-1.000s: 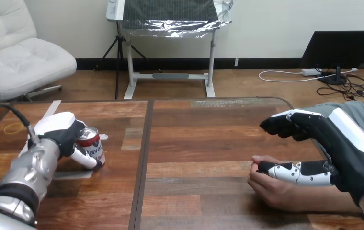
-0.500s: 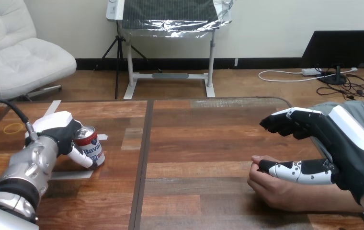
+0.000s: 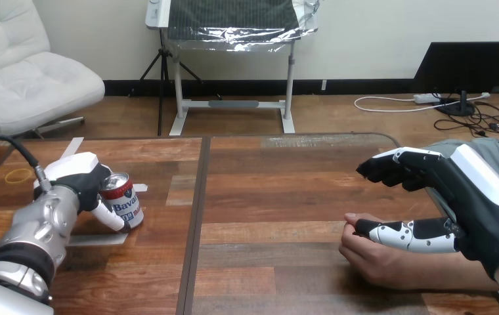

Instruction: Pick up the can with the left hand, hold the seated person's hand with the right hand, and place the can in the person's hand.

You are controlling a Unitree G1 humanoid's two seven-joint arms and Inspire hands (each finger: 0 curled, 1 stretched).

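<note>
A red and white can (image 3: pixel 123 201) with a silver top stands on the wooden table (image 3: pixel 280 197) at the left. My left hand (image 3: pixel 76 180) is shut on it, fingers behind it and the thumb across its front. At the right, the person's hand (image 3: pixel 368 254) rests on the table in a loose fist. My right hand (image 3: pixel 460 197) is over it and open. Its thumb (image 3: pixel 401 235) lies along the top of the person's hand, and its fingers (image 3: pixel 391 167) hang well above, bent at the tips and touching nothing.
A strip of pale tape (image 3: pixel 99 239) lies on the table under the can, and another piece (image 3: pixel 69 147) further back. A yellow rubber band (image 3: pixel 18 175) lies at the far left. A dark seam (image 3: pixel 195 216) splits the table top.
My left hand has shifted slightly to the left with the can in its grasp. My right hand and the person's hand have stayed where they were.
</note>
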